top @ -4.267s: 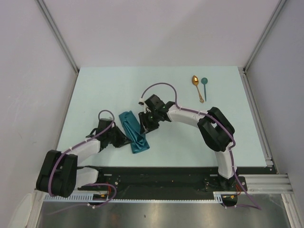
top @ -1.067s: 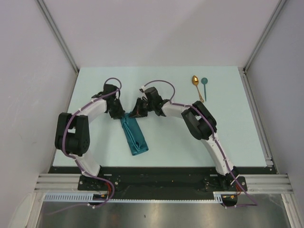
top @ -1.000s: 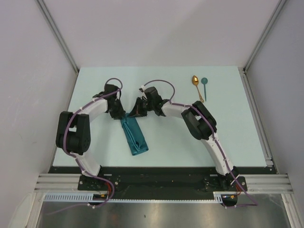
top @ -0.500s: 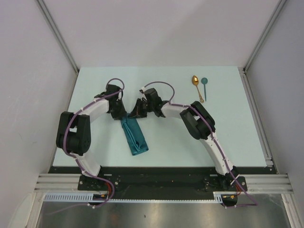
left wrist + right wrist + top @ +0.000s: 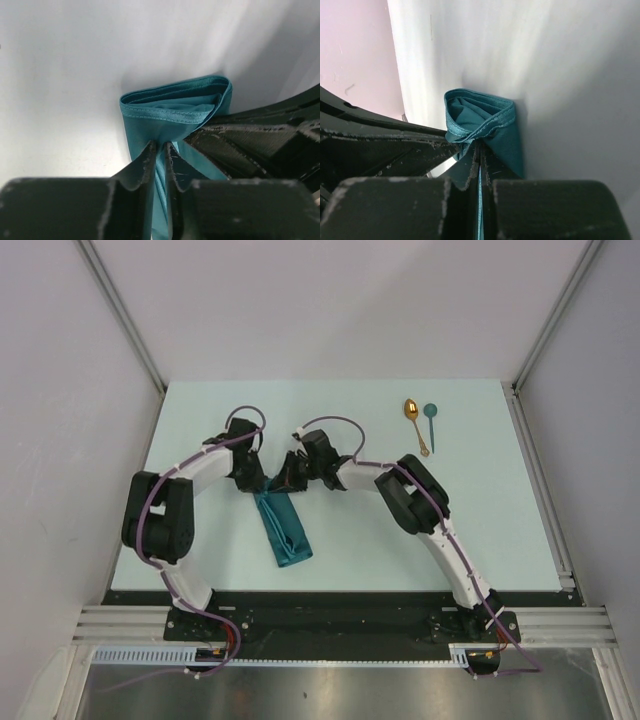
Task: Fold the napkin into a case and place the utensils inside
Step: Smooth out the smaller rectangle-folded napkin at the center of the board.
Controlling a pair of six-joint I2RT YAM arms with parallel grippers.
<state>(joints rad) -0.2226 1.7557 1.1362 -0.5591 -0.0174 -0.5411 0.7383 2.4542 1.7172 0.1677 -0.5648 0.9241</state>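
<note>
Where case (image 5: 285, 530) mouth gapes, left gripper (image 5: 160, 148), right gripper (image 5: 479, 148) each clamped on one cloth lip.

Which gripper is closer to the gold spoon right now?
Right. The right gripper holds the far end of the napkin, on the side toward the gold spoon; the left gripper holds the same end, farther off.

Teal napkin (image 5: 285, 532) lay folded into a narrow slanted strip, its far end lifted and gaping like a pouch mouth. Gold spoon (image 5: 416, 428) and teal spoon (image 5: 431, 428) lay side by side, well off right, bowls pointing away.
</note>
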